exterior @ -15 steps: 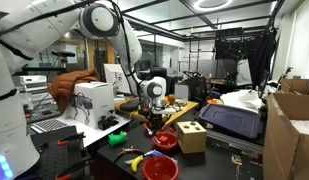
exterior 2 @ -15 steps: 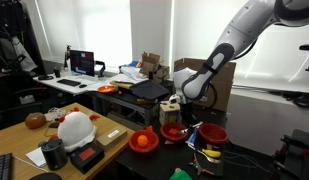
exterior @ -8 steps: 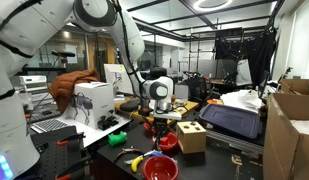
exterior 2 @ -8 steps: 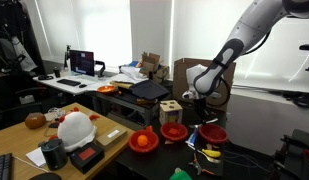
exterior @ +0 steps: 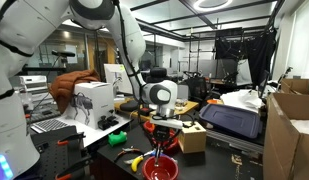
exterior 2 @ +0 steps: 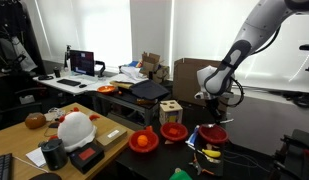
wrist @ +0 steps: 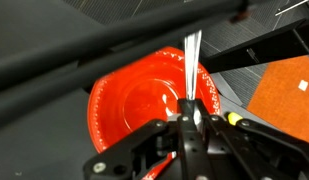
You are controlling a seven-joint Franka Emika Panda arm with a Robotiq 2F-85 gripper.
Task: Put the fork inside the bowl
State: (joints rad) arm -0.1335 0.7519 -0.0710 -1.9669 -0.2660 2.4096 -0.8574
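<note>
While the white arm (exterior: pixel 99 18) arches from the upper edge of an exterior view and bends steeply at the wrist, its claw (exterior: pixel 159 130) points down at a slant over a red bowl (exterior: pixel 161 166) near the front edge of the dark counter (exterior 2: pixel 159 160). Seen from the opposite exterior view, the forearm slopes down from the top corner, the wrist folds under, and the claw (exterior 2: pixel 212 117) hangs just above that same red bowl (exterior 2: pixel 213 133), apart from its rim. In the wrist view the claw (wrist: pixel 189 118) has its two fingers (wrist: pixel 180 122) pressed together on the handle of the fork (wrist: pixel 191 62), clamping it. The silvery fork runs away from the fingers with its tines toward the bowl (wrist: pixel 134 100), showing against the glossy red inside and the far rim; whether the tines touch the bowl cannot be told. A wooden block with cut-out holes (exterior: pixel 191 137) sits just beside the bowl, a second red bowl (exterior 2: pixel 175 131) stands near it, and a third red bowl (exterior 2: pixel 144 141) lies further along the counter. An orange mat (wrist: pixel 286 92) shows beside the bowl in the wrist view. Any print on the cardboard boxes (exterior: pixel 289 135) is too small to read.
</note>
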